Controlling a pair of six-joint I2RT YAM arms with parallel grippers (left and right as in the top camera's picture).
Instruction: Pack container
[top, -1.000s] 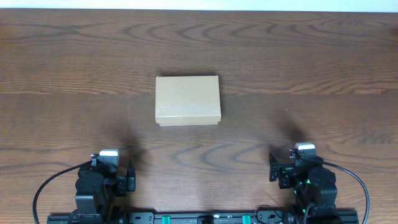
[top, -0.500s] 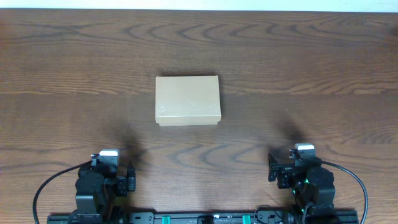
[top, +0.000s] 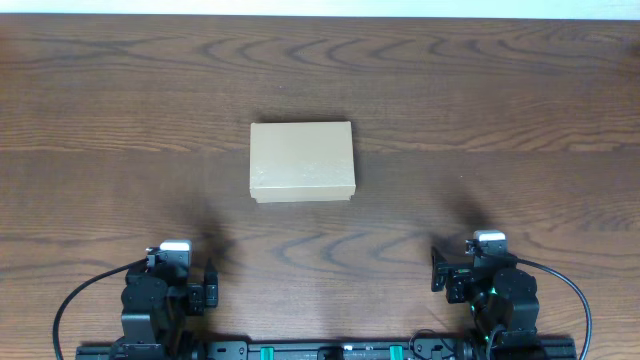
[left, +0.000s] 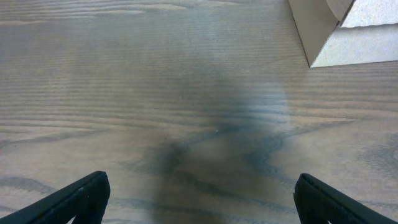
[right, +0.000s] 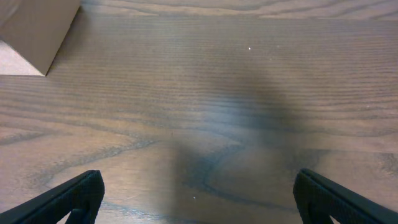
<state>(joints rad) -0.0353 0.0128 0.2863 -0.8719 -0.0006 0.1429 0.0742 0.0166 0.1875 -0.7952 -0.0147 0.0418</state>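
Wooden table (top: 110, 90), closed container (top: 301, 162) centred, left hand (left: 202, 196) and right hand (right: 199, 194) spread, held low.

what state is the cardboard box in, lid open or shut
Shut. From overhead, the container shows one flat, unbroken tan top with no interior visible. Whether it holds anything cannot be told.

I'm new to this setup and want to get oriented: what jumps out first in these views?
A plain tan cardboard box lies alone near the middle of the dark wooden table, its lid apparently down. The left hand and right hand are at the table's near edge, both open and empty, well short of the box.
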